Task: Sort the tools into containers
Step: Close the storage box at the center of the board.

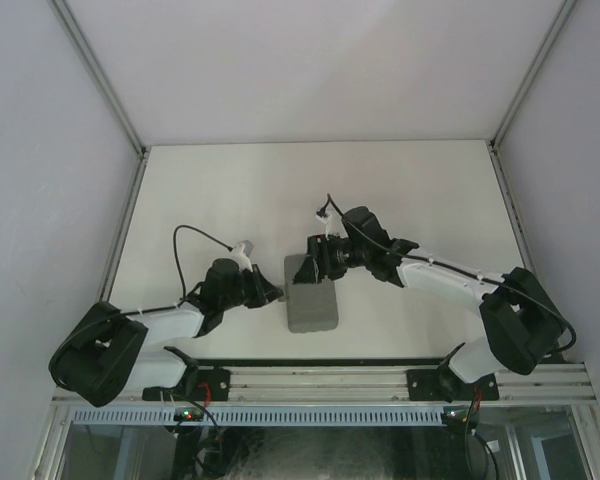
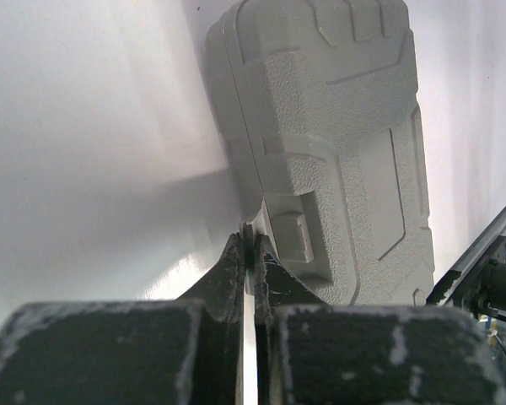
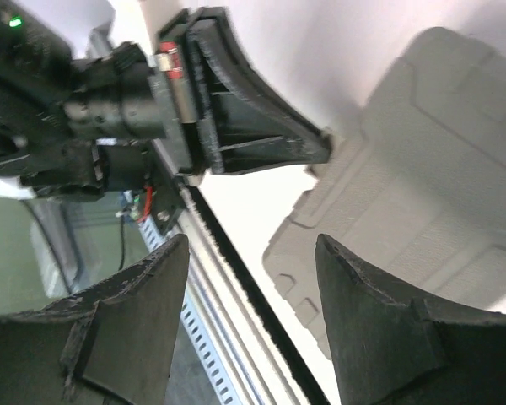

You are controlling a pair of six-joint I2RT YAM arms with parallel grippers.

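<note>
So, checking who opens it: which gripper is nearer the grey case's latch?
Left. The left gripper, shut, sits at the case edge beside the latch; right gripper hovers open over the case's far end.

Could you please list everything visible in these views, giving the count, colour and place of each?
case: one, grey, closed, at the near middle of the table, between the two grippers.
table: one, white, enclosed by pale walls.
rail: one, silver, along the table's near edge, carrying both arm bases.
left gripper: one, black, shut, its tips at the case's left side by a latch; whether they touch it cannot be told.
right gripper: one, black, open, holding nothing, above the far end of the case.
</note>
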